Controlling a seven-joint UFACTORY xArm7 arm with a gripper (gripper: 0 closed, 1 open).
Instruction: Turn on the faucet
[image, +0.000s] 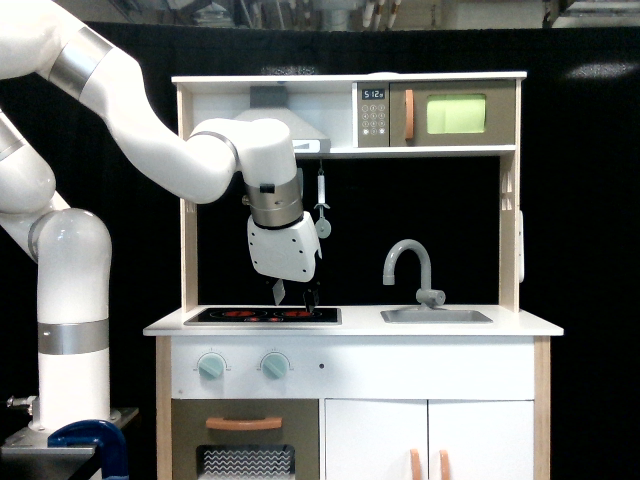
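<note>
- Matte grey toy gooseneck faucet (411, 268) with a high arched spout: stands upright at the back rim of the grey sink basin (436, 316), its small side lever (434, 296) low at the base on the exterior view's right; nothing touches it.
- White desk (520, 325) of the toy kitchen: carries the sink basin, with a black hob plate with red rings (262, 315) to the faucet's left in the exterior view.
- White robot arm with a silver wrist band (160, 150): reaches in from the exterior view's left, well apart from the faucet.
- Tool (295, 293) with dark fingers: points down just above the hob plate, left of the faucet in the exterior view; fingers parted with a visible gap, holding nothing.
- Two mint-green round knobs (211, 366): on the front panel below the hob, lower than the faucet.
- Grey toy cleaver and utensil (321, 200): hang from the shelf above and left of the faucet, partly hidden by the arm.
- Toy microwave with a yellow-green window (456, 114): on the top shelf above the faucet.
</note>
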